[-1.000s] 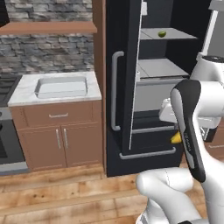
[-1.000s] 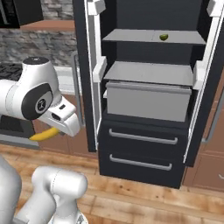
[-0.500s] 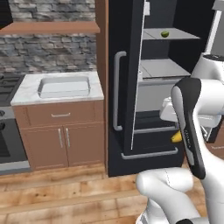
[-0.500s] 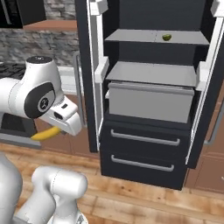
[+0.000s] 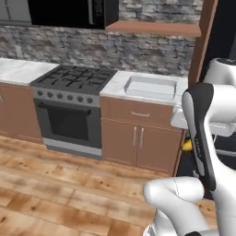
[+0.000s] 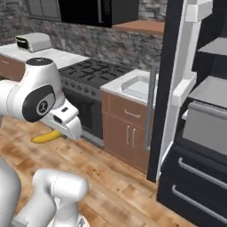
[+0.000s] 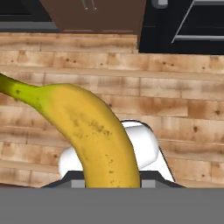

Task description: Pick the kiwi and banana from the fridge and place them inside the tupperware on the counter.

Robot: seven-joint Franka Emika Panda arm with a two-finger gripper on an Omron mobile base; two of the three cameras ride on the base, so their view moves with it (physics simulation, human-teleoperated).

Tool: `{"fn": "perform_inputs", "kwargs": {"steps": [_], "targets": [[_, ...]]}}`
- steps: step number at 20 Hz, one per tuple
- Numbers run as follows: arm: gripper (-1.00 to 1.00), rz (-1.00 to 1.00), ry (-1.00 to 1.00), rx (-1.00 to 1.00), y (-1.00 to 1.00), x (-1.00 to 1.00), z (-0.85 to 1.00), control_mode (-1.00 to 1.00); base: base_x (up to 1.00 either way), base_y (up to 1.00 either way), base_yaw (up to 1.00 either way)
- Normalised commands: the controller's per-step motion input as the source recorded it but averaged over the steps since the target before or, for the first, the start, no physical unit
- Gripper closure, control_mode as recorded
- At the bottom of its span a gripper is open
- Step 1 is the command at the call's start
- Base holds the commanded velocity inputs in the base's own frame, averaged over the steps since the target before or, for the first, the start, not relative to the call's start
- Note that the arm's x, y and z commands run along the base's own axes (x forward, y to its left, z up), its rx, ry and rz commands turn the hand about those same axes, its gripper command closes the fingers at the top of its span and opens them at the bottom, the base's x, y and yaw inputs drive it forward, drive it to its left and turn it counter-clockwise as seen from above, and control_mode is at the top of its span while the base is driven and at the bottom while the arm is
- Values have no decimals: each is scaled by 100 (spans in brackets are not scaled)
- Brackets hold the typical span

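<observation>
I see a curved yellow banana (image 7: 94, 135) with brown freckles and a greenish stem. White grey-veined marble counter (image 5: 117, 85) tops brown wooden cabinets (image 5: 138, 138). The pale grey-white rectangular tupperware tray (image 5: 150, 87) contrasts with the black stove top (image 5: 73, 77).

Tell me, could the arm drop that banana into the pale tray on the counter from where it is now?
Probably not yet. The gripper carries the banana low over the floor, short of the tupperware; nothing stands between them.
</observation>
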Motion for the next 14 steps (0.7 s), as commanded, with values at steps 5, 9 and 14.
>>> {"fn": "perform_inputs", "kwargs": {"steps": [5,9,14], "targets": [[100,0,0,0,0,0,0,100,51,41,59],[100,0,0,0,0,0,0,100,75,0,-11],[100,0,0,0,0,0,0,100,95,2,-55]]}}
